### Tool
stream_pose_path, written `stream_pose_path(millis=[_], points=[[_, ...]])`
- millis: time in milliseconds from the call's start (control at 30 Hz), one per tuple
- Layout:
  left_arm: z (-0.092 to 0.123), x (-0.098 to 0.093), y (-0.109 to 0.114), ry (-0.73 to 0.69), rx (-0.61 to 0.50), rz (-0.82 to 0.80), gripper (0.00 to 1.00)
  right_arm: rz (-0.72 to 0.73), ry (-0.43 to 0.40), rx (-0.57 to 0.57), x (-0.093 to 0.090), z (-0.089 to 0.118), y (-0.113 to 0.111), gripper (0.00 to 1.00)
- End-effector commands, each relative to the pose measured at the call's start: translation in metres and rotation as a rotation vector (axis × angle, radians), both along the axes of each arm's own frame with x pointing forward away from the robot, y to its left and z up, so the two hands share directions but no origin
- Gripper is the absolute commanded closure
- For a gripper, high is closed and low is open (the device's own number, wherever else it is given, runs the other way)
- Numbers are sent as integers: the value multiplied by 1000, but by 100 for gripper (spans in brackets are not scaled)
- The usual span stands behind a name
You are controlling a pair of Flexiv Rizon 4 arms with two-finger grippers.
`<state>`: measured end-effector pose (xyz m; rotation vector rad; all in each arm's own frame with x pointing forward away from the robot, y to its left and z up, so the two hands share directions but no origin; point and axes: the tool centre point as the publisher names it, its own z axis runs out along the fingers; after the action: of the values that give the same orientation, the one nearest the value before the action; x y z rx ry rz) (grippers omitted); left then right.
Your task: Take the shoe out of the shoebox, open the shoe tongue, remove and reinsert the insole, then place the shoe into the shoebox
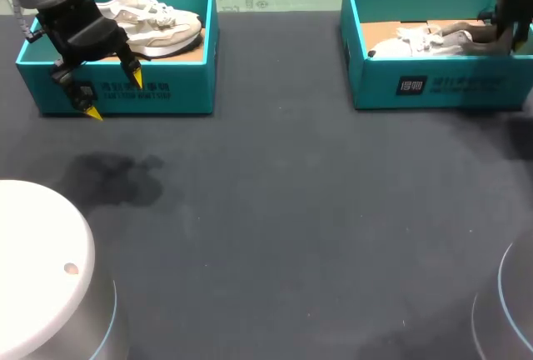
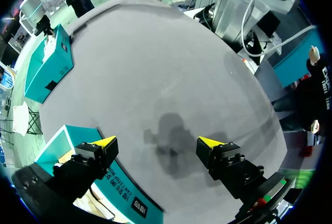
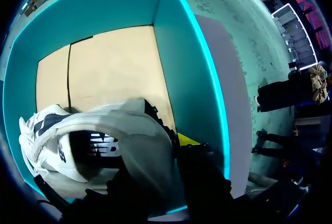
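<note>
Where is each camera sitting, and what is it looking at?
Head view: above and behind the robot, looking down on the table; left gripper by the left shoebox, right gripper in the right shoebox.
Left wrist view: on the left wrist, looking along its open gripper at the table.
Right wrist view: on the right wrist, looking into the right shoebox, its gripper at the shoe.
Shared: the right shoebox shows in all three.

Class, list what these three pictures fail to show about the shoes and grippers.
Right gripper: its grip on the white lace-up sneaker is covered by that sneaker in right wrist view, edge-cropped in head view.
That sneaker's insole: lost in shadow, right wrist view.
Second white sneaker: one end behind the left gripper, head view.
</note>
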<state>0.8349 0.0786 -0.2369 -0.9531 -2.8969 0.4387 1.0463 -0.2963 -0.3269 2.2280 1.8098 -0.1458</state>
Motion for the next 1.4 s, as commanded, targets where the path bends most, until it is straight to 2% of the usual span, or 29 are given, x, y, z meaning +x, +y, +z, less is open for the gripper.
stream_pose_path(millis=[33,567,867,967,1033,1233,1400], points=[[0,0,0,-1,3,0,0,-6,18,5,4,-9,-2,100],[0,0,0,-1,3,0,0,-12,70,73,4,-46,-1,100],[0,0,0,-1,3,0,0,-16,95,95,4,-53,-1,100],[0,0,0,-1,3,0,0,-19,96,97,2,-50,0,77],[0,0,0,-1,3,0,0,-23,91,94,1,-46,2,68],[0,0,0,-1,3,0,0,-29,64,75,-3,-32,6,57],[0,0,0,-1,3,0,0,-34,41,65,-5,-17,11,53]])
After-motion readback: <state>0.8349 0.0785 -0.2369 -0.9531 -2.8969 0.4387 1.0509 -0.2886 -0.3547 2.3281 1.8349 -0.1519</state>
